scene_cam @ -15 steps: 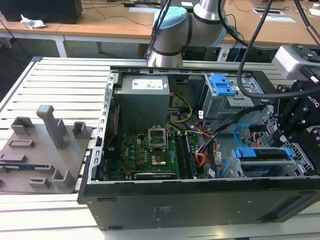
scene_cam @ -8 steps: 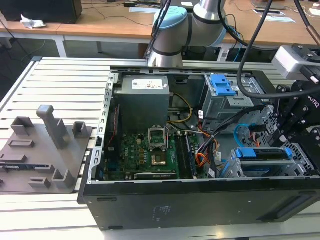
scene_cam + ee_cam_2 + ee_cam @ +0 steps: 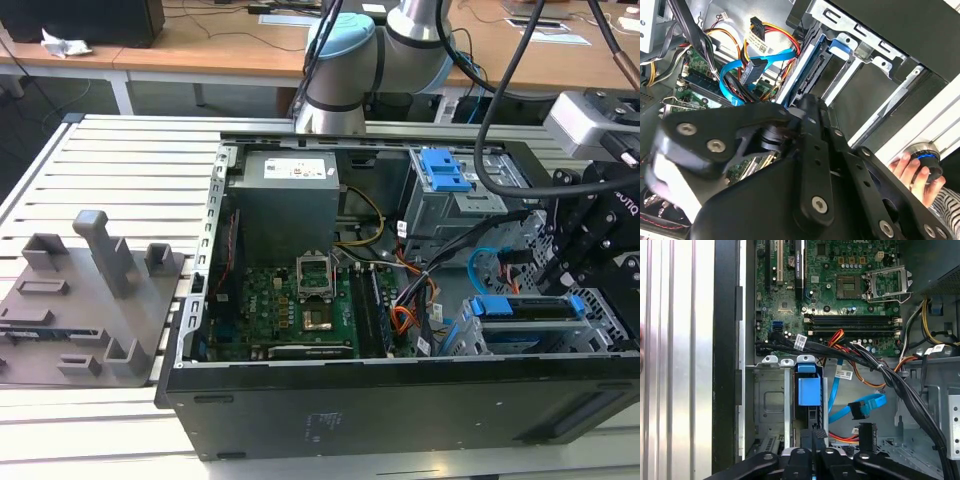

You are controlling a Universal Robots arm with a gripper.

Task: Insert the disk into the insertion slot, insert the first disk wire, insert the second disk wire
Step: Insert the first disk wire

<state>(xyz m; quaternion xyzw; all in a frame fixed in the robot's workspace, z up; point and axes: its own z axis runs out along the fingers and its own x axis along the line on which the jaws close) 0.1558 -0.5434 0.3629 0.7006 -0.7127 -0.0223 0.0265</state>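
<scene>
Note disk (image 3: 808,390) sitting in insertion slot (image 3: 771,405), blue carrier tab showing. Find gripper (image 3: 816,436) just beside disk; nearly shut, holding nothing. See second disk wire (image 3: 867,402) looping beside slot, plug apart from disk. See first disk wire (image 3: 867,437) plug nearby, likewise apart.

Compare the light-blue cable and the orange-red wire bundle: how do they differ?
The light-blue cable is one flat ribbon; the orange-red wire bundle is several thin strands. The cable sweeps in a wide loop; the bundle runs nearly straight to its plug. Both end in dark plugs.
</scene>
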